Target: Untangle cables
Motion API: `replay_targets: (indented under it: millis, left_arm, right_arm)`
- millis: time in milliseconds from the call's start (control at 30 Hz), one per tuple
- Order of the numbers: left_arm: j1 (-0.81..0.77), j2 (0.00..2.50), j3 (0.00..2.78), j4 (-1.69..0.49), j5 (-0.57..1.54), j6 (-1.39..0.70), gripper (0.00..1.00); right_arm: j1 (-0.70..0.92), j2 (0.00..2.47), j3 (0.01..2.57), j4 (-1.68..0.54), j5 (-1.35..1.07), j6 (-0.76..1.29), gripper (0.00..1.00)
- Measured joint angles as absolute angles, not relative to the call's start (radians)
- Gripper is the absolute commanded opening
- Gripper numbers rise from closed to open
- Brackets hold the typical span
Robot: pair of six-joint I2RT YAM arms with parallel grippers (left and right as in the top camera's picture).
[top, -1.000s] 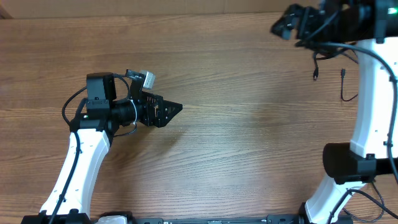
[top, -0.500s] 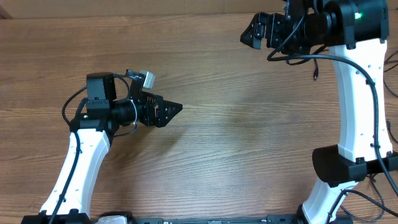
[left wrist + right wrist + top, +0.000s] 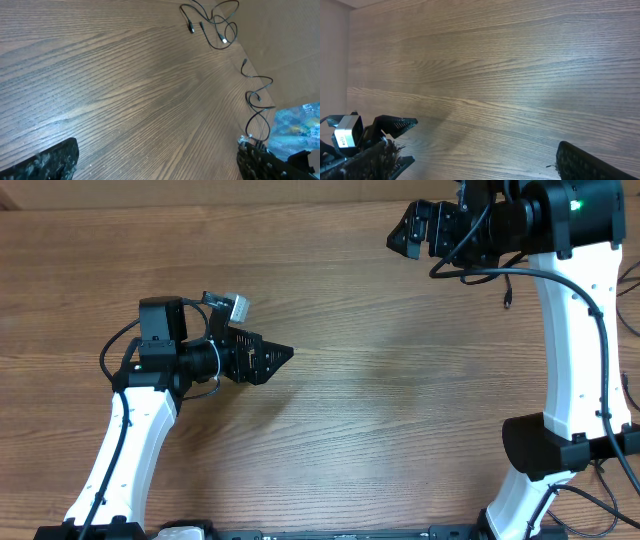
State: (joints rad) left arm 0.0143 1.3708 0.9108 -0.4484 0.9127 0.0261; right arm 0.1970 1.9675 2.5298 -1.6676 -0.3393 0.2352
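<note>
Left pincer (image 3: pixel 281 353) is open wide with nothing in it. In its wrist view the fingers (image 3: pixel 45 162) sit at the bottom corners with only bare wood between them. It hangs over the left-middle of the table (image 3: pixel 350 430), tips pointing right toward the centre.

Right pincer (image 3: pixel 404 235) is also open and empty. Its own camera shows the fingers (image 3: pixel 590 162) far apart over plain table. It's up at the far edge, right of centre, tips pointing left. The two pincers are well apart.

Cables (image 3: pixel 215 22) aren't touched by either pincer. Left wrist view puts them at the far side of the table, beside the tan panel (image 3: pixel 285 40) along that edge. One bunch is a loose tangle of thin black cords, loops crossing, small plug ends sticking out onto open wood. A further cord (image 3: pixel 256 96) snakes in loops along the panel's foot toward that pincer's right-hand finger; can't tell if it joins the bunch.

From overhead the right arm (image 3: pixel 570 330) hides most of this. A short cord with a plug end (image 3: pixel 508 300) shows, just below the arm's wrist, and more cords along the right edge, beyond the arm. Right wrist view shows wood grain and the left pincer low in its left corner.
</note>
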Motion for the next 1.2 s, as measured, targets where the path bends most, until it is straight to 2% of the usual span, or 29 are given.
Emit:
replay_targets:
  millis: [300,467,667,800,1200]
  left_arm:
    - [0.014,1.368,0.911,-0.507,0.898,0.027,1.00]
    - [0.012,1.308,0.911,-0.755,0.733,0.030,1.00]
    - [-0.045,1.198,0.899,-0.752,0.544,0.030,1.00]
    - [-0.100,1.102,0.833,-0.622,0.429,0.031,1.00]
    - [-0.105,0.686,0.333,0.169,0.340,0.035,1.00]
  right_arm:
    - [0.197,1.967,2.530,-1.667,-0.340,0.235,1.00]
    - [0.197,1.967,2.530,-1.667,-0.339,0.235,1.00]
    - [0.197,1.967,2.530,-1.668,-0.339,0.236,1.00]
    - [0.197,1.967,2.530,-1.667,-0.340,0.236,1.00]
    - [0.197,1.967,2.530,-1.668,-0.336,0.235,1.00]
